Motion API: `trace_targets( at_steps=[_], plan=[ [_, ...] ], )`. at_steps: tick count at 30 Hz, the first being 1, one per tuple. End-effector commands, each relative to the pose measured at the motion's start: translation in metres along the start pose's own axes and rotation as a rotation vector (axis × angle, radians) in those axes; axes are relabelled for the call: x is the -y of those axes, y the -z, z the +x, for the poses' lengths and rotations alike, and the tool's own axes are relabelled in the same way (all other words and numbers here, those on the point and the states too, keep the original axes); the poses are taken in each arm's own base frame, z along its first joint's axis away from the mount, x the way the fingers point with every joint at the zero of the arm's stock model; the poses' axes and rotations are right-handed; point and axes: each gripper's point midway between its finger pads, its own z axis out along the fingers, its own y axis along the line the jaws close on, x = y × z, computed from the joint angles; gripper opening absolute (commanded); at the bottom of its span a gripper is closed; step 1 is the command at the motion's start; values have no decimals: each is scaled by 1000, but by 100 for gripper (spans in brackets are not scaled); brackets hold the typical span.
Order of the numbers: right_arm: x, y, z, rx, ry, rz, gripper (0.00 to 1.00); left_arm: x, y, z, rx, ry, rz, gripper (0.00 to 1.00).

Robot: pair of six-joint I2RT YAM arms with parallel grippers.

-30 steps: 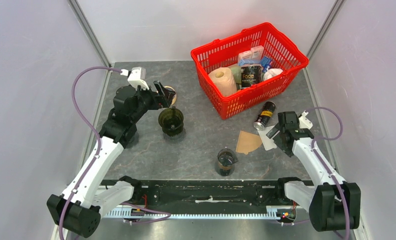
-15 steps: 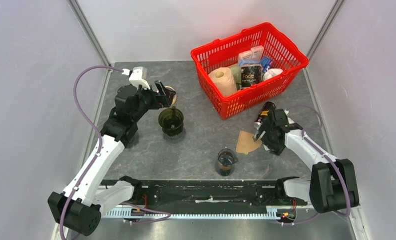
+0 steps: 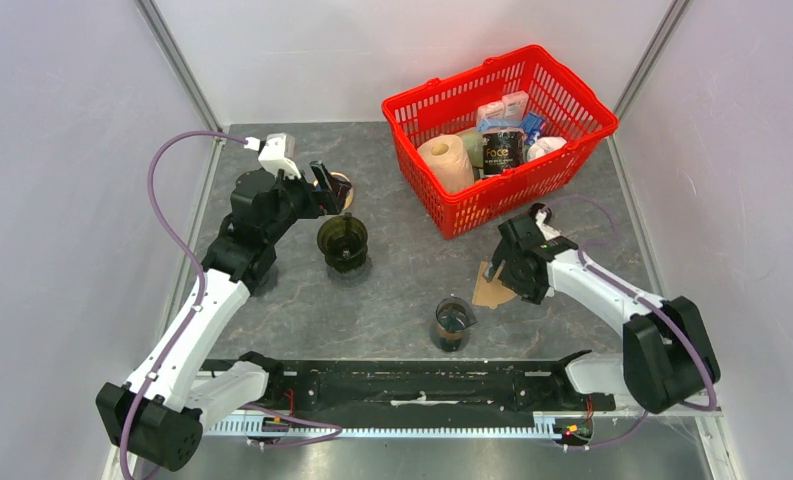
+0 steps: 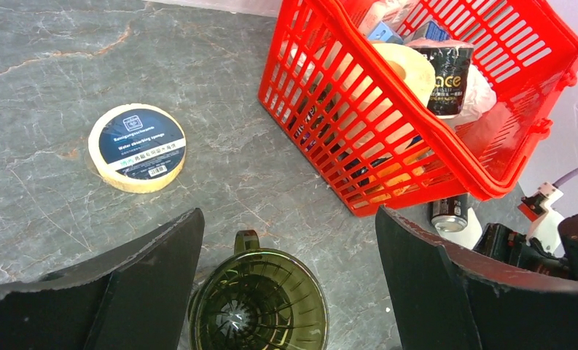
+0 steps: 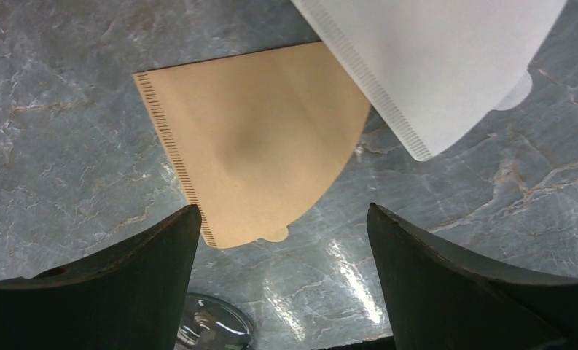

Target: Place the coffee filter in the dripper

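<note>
Brown coffee filter (image 5: 256, 138) lies flat on the table, straight ahead of the right gripper (image 5: 280, 213) and centred on the gap between its fingers. Those jaws are spread wide and grasp nothing. White filter (image 5: 431, 65) overlaps the brown one's far edge, out toward the right-hand finger. Glass beaker (image 5: 213, 329) rim shows near the left-hand finger, at the near edge. Dripper (image 4: 256, 306) sits upright under the left gripper (image 4: 289, 213), in its gap, closer to the left-hand finger; jaws released, empty. Round sponge (image 4: 137, 147) ahead-left of them, red basket (image 4: 329, 95) ahead-right.
</note>
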Motion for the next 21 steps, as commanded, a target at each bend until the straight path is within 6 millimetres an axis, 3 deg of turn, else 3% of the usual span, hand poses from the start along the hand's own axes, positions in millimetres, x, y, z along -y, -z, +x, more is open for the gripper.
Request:
trace_targets(
  at_steps=[1, 7, 16, 21],
  plan=[
    [-10, -1, -15, 75, -7, 72, 92, -4, -2, -11, 51, -39, -8, 94],
    [-13, -15, -12, 76, -23, 102, 90, -5, 1, -11, 61, -41, -13, 94],
    [1, -29, -6, 93, -44, 153, 78, -7, 1, -12, 69, -36, -23, 94],
    [7, -38, -1, 75, -31, 185, 78, -7, 1, -13, 72, -36, -24, 94]
  ],
)
